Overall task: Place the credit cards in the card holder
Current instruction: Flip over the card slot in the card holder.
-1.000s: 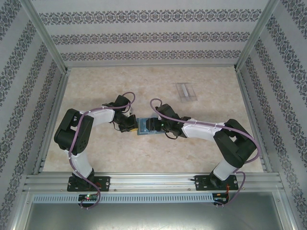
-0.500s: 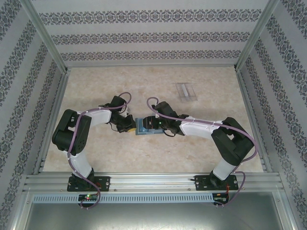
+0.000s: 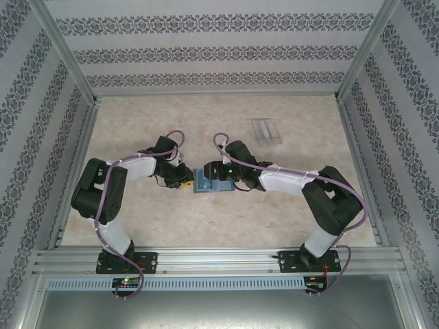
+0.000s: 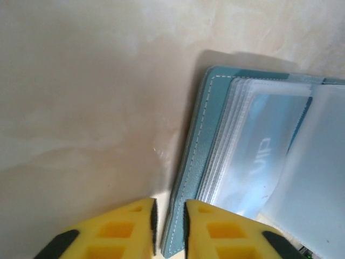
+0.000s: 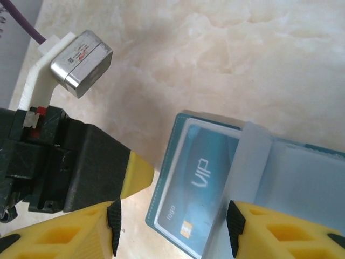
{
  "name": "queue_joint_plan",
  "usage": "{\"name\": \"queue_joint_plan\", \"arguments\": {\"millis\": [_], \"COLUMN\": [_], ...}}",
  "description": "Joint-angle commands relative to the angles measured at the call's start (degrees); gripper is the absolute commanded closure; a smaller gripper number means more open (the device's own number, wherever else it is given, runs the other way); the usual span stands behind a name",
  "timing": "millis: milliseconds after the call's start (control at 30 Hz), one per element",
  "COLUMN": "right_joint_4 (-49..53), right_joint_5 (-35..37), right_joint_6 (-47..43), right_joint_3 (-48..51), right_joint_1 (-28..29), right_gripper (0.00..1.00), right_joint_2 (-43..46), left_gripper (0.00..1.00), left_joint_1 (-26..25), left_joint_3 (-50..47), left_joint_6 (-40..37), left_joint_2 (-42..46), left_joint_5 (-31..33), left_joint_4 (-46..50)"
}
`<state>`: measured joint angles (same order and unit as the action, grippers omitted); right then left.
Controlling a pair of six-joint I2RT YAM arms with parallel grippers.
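Card holder (image 3: 206,184) is seen lying open, about midway between the table's (image 3: 288,212) far and near edges: teal cover (image 4: 195,162), pale stitching, clear sleeves (image 4: 232,156) fanned. A blue card (image 5: 197,183) marked VIP is lodged in one sleeve. Left gripper (image 4: 171,226) is held narrowly parted astride the cover's corner; grip unconfirmed. Right gripper (image 5: 172,226) is spread wide over the card.
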<state>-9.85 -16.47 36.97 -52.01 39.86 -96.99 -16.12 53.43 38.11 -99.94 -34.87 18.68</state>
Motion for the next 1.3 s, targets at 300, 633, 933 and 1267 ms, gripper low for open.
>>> {"name": "queue_joint_plan", "arguments": {"millis": [300, 633, 933, 1267], "right_joint_4": [-7.54, -6.02, -6.33, -4.94], "right_joint_5": [-7.65, -12.26, -12.55, -12.46], "right_joint_6": [3.54, 3.44, 5.03, 2.57], "right_joint_3": [-2.19, -4.77, -7.44, -4.99], "right_joint_1": [0.35, -0.54, 1.32, -2.7], "right_gripper": [0.46, 0.46, 0.5, 0.47], "right_joint_2": [-6.72, -9.99, -15.07, -5.01], "left_gripper": [0.62, 0.61, 0.52, 0.46], "left_joint_1": [4.24, 4.38, 7.74, 6.14], "left_joint_3": [-2.24, -1.25, -3.13, -3.84], "left_joint_6": [2.06, 1.73, 5.04, 5.47], "left_joint_2": [5.52, 5.5, 9.3, 12.83], "left_joint_5": [0.14, 1.02, 5.66, 6.43], "left_joint_4": [-2.69, -1.88, -0.66, -1.92]}}
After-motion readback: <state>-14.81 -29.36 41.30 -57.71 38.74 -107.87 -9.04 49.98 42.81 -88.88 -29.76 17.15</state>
